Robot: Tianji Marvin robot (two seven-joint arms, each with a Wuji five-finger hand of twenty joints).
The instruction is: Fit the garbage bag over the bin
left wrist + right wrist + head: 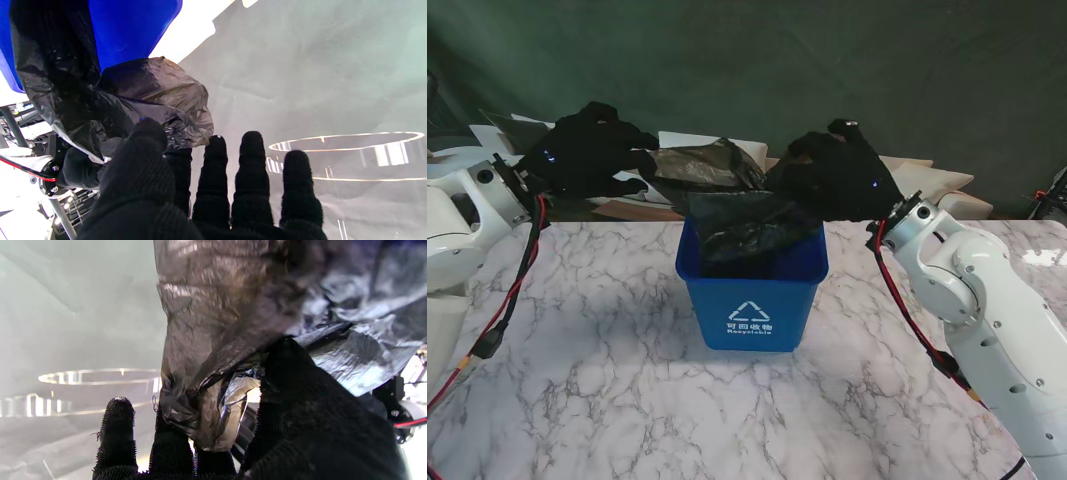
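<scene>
- Two black-gloved hands up at the far edge of the marble table (607, 400), one each side of the blue bin (749, 300).
- Bin stands upright near table centre, white recycling mark + lettering facing me.
- Black garbage bag (727, 205) bunched over the bin's mouth: lower part sunk inside, upper part rising in a crumpled hump above the far-left rim. Front rim and both side walls still bare blue; bag not pulled over any rim I can see.
- Left hand (587, 150): held off the bin's far-left corner, above table level. Left wrist cam shows thumb (146, 140) pressed against a fold of bag (133, 100), w/ index mostly hidden behind the plastic; other three fingers (252, 173) straight and apart, touching nothing. Looks like a thumb-index pinch on the bag edge.
- Right hand (837, 175): at the bin's far-right corner, touching the bag. Right wrist cam: thumb (290, 373) and middle fingers closed on a gathered wad of film (213, 340), which drapes over them; one outer finger (116, 426) stands free.
- White arm links + red/black cables run along both table sides.
- Cardboard sheets (927, 180) behind the table, dark green backdrop (827, 60) beyond.
</scene>
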